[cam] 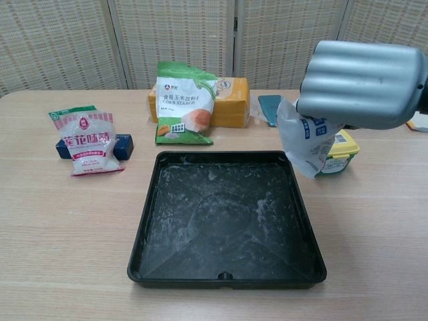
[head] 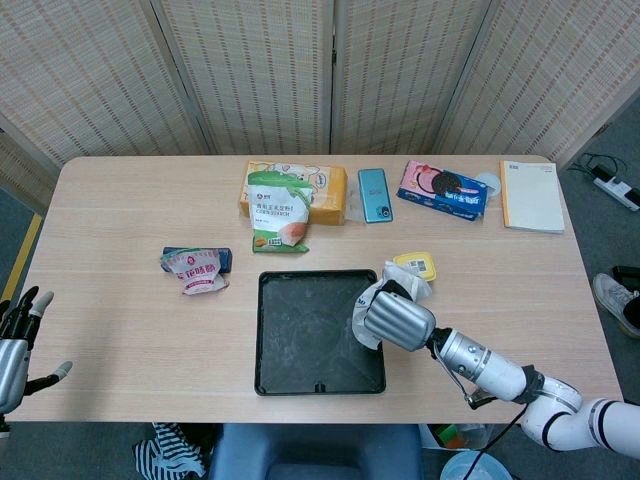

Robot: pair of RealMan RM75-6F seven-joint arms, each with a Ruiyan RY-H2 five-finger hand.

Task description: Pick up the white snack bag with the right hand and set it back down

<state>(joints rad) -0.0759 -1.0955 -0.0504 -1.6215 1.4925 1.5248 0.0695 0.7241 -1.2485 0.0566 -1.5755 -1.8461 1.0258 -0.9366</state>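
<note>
Matt wood-grain table [cam: 53, 227], dusty black plastic tray [cam: 144, 227], crinkled snack bag [cam: 304, 144]

Right hand [head: 398, 320]: ribbed silver-grey shell, white/silver arm w/ black cable. Left hand [head: 14, 345]: silver, dark fingers [head: 30, 300] w/ pale tips.

Yellow-lidded tub [cam: 338, 155] beside black tray [cam: 150, 221]

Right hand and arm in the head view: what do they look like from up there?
The right hand has a ribbed, silver-grey metallic back. Behind it runs a chrome wrist, then white arm segments with black joint rings, and a thin black cable alongside.
</note>
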